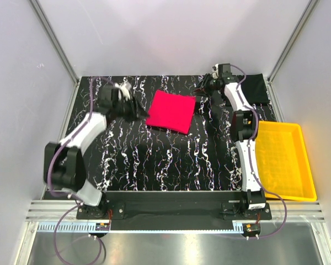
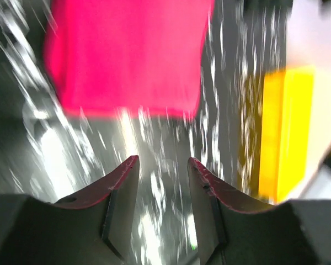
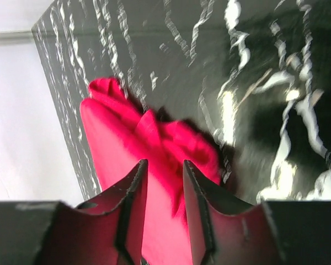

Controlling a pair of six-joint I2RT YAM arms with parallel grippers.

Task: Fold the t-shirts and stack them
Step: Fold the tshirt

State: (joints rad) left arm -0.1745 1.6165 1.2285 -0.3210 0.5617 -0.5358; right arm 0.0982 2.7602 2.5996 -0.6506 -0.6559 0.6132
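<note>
Nearest to us on the right sits the yellow tray point(image 1: 281, 160), at the side of the tabletop point(image 1: 154, 160). Farther up, the left jaws are part way open with nothing in them, near the left edge of the red t-shirt point(image 1: 171, 111). The right jaws are part way open too, close over its right corner, and we see no cloth pinched between them.

We think the red fold is not finished yet, so the black t-shirt point(image 1: 257, 88) comes later. Once the red one is done, we should lift the 2 sets of jaws straight up, so they do not catch the cloth and pull the fold open. Then the right arm point(image 1: 248, 149), which is closer, can reach for the black one.

The red t-shirt lies in the middle of the far half of the tabletop. It is 1 flat square, turned a little, but its right corner looks bunched. The black t-shirt lies in the far right corner, dark and hard to make out.
</note>
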